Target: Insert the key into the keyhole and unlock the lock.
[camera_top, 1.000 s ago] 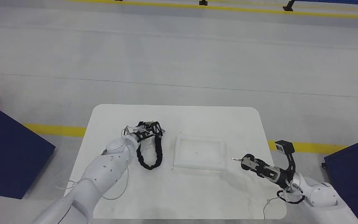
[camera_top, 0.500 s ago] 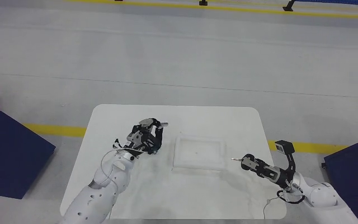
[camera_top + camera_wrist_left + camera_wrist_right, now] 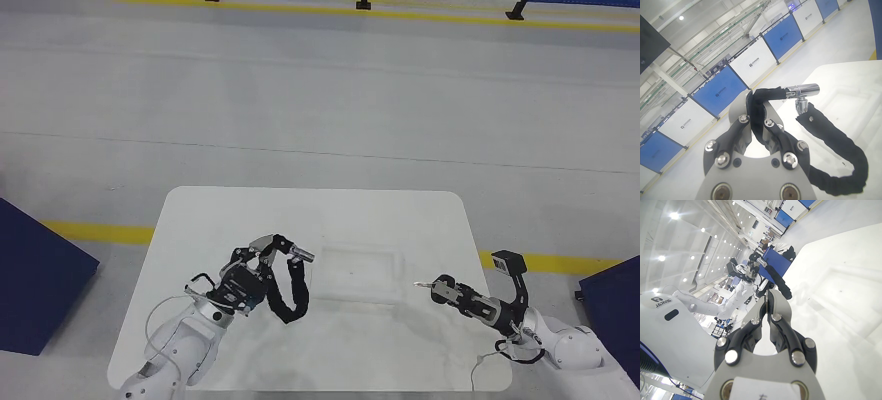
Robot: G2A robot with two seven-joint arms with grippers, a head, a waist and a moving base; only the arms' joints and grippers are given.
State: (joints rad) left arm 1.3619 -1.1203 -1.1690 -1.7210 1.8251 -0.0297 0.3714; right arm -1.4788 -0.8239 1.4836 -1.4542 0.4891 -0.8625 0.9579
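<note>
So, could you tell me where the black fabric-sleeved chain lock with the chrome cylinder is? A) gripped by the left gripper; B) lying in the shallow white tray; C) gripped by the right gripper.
A: the left gripper is shut on the chain lock by its black sleeve, the chrome cylinder sticking out past the fingertips.

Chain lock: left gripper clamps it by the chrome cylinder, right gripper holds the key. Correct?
No. The left gripper clamps the chain lock by its black fabric sleeve; the chrome cylinder juts free beyond it, per the left wrist view. The right gripper does hold the key.
</note>
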